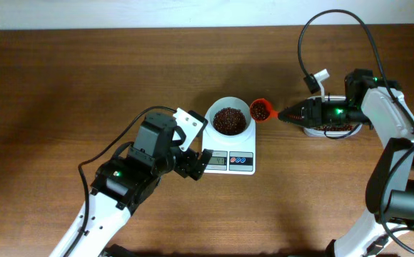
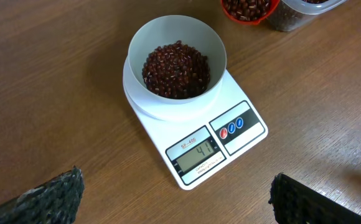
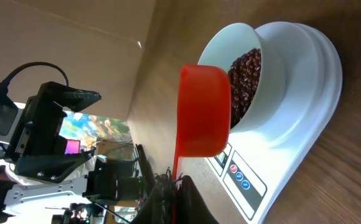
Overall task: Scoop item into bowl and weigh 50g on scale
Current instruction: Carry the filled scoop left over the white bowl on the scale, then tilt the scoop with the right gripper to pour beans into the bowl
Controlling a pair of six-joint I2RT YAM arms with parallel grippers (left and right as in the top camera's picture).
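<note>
Beans point(image 2: 175, 70): dark red-brown mound filling the lower part of the white bowl point(image 2: 138, 43). The bowl sits centred on the platform of the scale point(image 2: 243, 152), which is near mid-table.

Display point(image 2: 196, 154): appears to read 41, so by that figure the weighing is mostly done and a small top-up is left. The last digits are small, so treat the reading as approximate.

Scoop point(image 1: 261, 110): red and loaded with beans. It is held level just beside the bowl's right rim, not over it. The load looks larger than the shortfall, so a partial tip seems called for.

Right gripper point(image 1: 283, 114): fingers closed on the scoop's handle.

Left gripper point(image 1: 195, 163): fingers point(image 2: 50, 199) spread wide and holding nothing. It hangs at the scale's left edge, near the display but apart from it.

Clear tub point(image 2: 305, 12): bean supply, lying right of the scale and partly under the right arm.

Obstructions: none between scoop and bowl. The left gripper crowds the left side of the scale, and a touch there could disturb the reading.
</note>
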